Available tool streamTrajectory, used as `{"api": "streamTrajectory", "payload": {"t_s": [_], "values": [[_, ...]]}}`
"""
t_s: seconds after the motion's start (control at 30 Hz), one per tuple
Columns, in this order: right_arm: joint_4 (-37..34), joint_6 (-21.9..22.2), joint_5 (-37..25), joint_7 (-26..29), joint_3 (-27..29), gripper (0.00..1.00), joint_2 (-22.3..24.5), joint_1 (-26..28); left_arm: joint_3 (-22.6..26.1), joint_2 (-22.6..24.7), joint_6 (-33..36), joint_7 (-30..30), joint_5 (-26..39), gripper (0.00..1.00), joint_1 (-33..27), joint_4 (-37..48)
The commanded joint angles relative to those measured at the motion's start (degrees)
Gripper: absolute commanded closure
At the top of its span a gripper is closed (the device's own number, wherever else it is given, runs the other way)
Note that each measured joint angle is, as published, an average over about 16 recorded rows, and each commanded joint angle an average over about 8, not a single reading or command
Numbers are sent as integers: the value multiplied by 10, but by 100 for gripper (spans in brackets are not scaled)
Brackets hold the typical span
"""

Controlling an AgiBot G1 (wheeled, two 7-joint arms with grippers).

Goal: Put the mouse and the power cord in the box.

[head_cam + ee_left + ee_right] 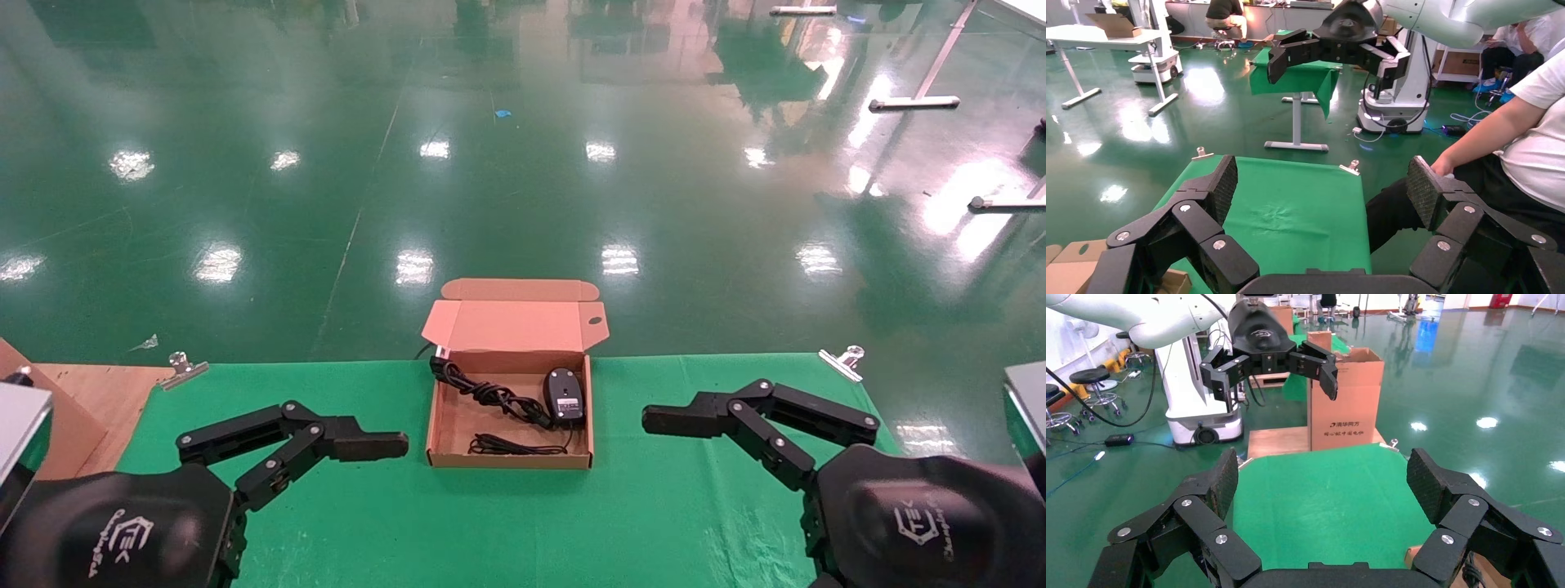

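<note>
Both sets of fingers are spread wide and empty, the left gripper (347, 445) and right gripper (695, 412) flanking the box (458, 425) on the green surface (654, 506). Inside lie the light, smooth mouse (564, 396), best pinched across its sides, and the floppy power cord (489, 394). Its plugs are hard to make out, possibly bunched together.
</note>
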Motion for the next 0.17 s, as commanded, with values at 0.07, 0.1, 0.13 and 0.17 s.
{"api": "streamTrajectory", "payload": {"t_s": [0.07,0.1,0.13,0.17], "values": [[4,-5,4,1,10,0,5,-5,-9,-8,9,-11,-5,0,8,-17],[4,-5,4,1,10,0,4,-4,-9,-8,9,-10,-5,0,8,-17],[4,-4,4,1,9,0,4,-4,-9,-8,8,-10,-5,0,7,-16],[3,-4,4,1,9,0,4,-4,-9,-7,8,-9,-5,0,7,-15]]}}
